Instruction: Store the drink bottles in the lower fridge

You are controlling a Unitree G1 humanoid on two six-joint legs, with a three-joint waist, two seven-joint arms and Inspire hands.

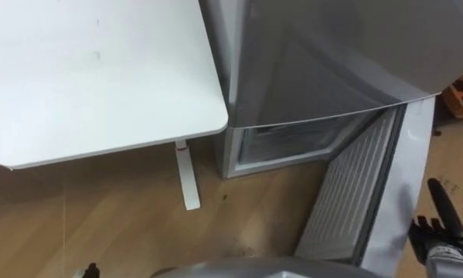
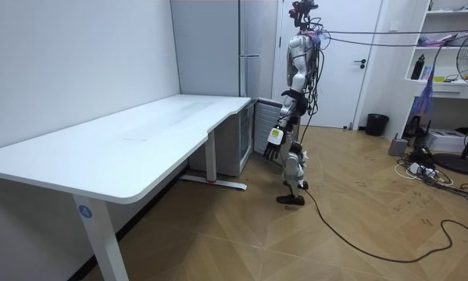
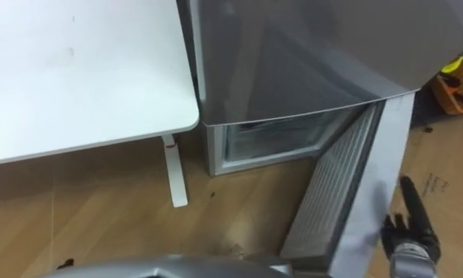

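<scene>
**Left eye view, then right eye view, then room view: lower fridge door (image 1: 347, 201) open, right hand (image 1: 445, 235) released**

Left eye view. The right hand is at the lower right with its fingers straight, holding nothing. The open lower fridge door stands just left of the hand, with its ribbed inner liner facing away from the hand. Whether the hand touches the door edge cannot be told. The lower fridge compartment (image 1: 285, 143) lies ahead of the hand and further to its left. Its contents cannot be made out. The white desk (image 1: 92, 69) is well apart from the hand, far to its left and just beside the fridge.

Right eye view. The arrangement is the same, with the hand beside the door's outer edge.

Room view. The robot stands upright on the wood floor (image 2: 218, 226), facing the fridge (image 2: 241, 70) at the desk's end. The left hand hangs fingers-down in front of the open lower door.
</scene>
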